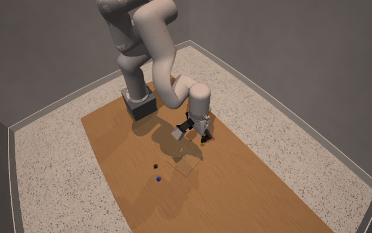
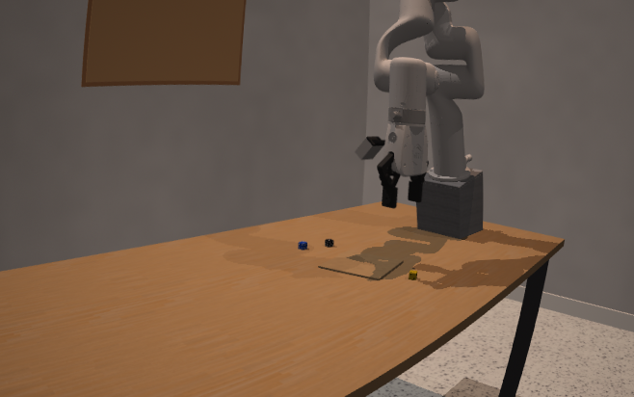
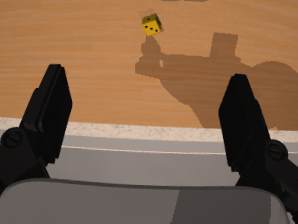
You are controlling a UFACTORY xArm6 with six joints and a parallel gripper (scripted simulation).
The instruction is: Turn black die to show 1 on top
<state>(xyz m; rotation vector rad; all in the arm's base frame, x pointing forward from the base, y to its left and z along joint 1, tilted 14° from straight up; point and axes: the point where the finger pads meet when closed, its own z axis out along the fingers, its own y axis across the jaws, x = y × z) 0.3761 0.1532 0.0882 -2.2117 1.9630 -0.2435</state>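
Pincer (image 2: 403, 195): spread fully wide, nothing between the fingers, touching nothing; it hangs well above the worktop (image 2: 193, 308).
Black die (image 2: 329, 243): on the bare worktop, off the mat (image 2: 381, 271) and near its far corner, just beside the blue die (image 2: 303, 246); well apart from the pincer, lower and off to one side. Its top face is too small to read.
Yellow die (image 3: 152, 24): on the worktop beside the mat's other edge, ahead of the pincer in the wrist view, near the worktop's edge.
Arm: folded high over its dark pedestal (image 2: 469, 212), the last link pointing straight down with the fingers toward the worktop, close to the pedestal.
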